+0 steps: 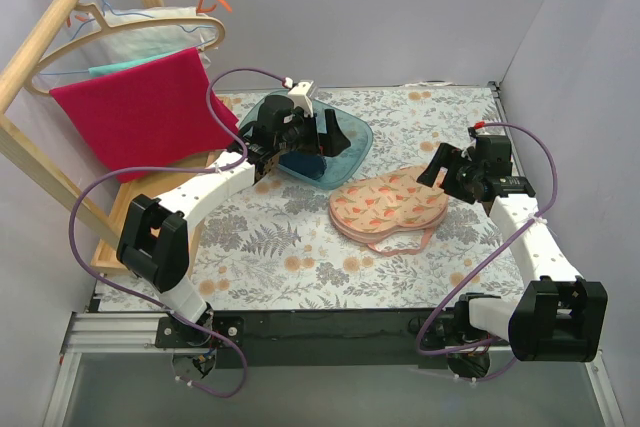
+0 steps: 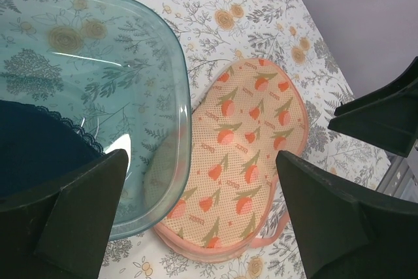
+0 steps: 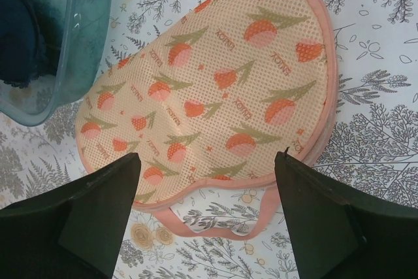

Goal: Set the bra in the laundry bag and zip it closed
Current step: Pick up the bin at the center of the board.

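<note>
bra (image 2: 32, 142) inside teal tub (image 2: 175, 76). bag (image 3: 215, 89) against tub rim, probably zipped, well apart from table (image 1: 450, 117) edges. left gripper (image 2: 201, 156) above tub, right gripper (image 3: 208, 155) above bag: both spread, grasping nothing.

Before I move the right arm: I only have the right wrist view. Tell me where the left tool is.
Observer: The left tool hangs open over the tub, where the bra lies.
Operator: Give me my own tool's place from above.
Observer: The right tool hangs open at the right end of the bag.
Operator: Name anything outside my frame.
Observer: A red towel hangs on a rack at the far left.
</note>
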Controlling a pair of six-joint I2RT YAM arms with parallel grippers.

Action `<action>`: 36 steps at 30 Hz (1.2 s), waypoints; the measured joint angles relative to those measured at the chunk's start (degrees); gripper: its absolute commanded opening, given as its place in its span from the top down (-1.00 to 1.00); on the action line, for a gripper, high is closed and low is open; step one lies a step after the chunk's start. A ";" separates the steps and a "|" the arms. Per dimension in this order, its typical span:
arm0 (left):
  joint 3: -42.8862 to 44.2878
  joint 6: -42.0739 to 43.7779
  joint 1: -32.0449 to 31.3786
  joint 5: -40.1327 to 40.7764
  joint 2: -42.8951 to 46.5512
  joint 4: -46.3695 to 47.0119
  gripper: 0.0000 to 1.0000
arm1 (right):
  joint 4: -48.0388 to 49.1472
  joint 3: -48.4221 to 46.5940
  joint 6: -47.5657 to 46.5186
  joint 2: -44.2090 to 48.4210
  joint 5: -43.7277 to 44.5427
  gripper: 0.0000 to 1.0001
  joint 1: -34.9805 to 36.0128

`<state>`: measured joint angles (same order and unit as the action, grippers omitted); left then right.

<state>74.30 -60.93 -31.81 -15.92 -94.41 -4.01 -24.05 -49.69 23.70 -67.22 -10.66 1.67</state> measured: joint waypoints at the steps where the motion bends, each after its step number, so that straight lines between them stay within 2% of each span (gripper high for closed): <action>1: 0.00 0.00 0.00 0.24 0.00 0.09 -0.97 | 0.00 0.00 0.00 0.00 -0.04 -0.84 0.00; 10: -0.33 0.02 0.07 1.25 0.02 0.20 -0.96 | 1.36 0.24 -1.31 -1.49 -5.62 -0.80 0.13; 16: -0.90 0.98 0.09 4.26 0.13 -0.24 -0.96 | 2.80 0.72 -1.81 -1.53 -6.58 -0.79 3.15; 27: -4.46 0.44 3.04 7.56 3.37 -0.59 -0.96 | 3.23 -6.62 -1.20 -10.93 1.81 -0.79 15.74; 32: -5.44 0.04 5.86 7.19 5.79 -0.57 -0.96 | 3.56 -11.13 -1.44 -16.35 5.42 -0.78 18.21; 36: -6.05 0.04 6.19 6.80 6.93 -0.24 -0.96 | 3.50 -20.09 -3.06 -24.02 7.19 -0.79 18.27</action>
<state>68.25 -60.88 -25.63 -9.13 -87.48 -4.25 -20.56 -69.78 20.64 -91.24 -3.46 19.94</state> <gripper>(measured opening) 0.982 0.893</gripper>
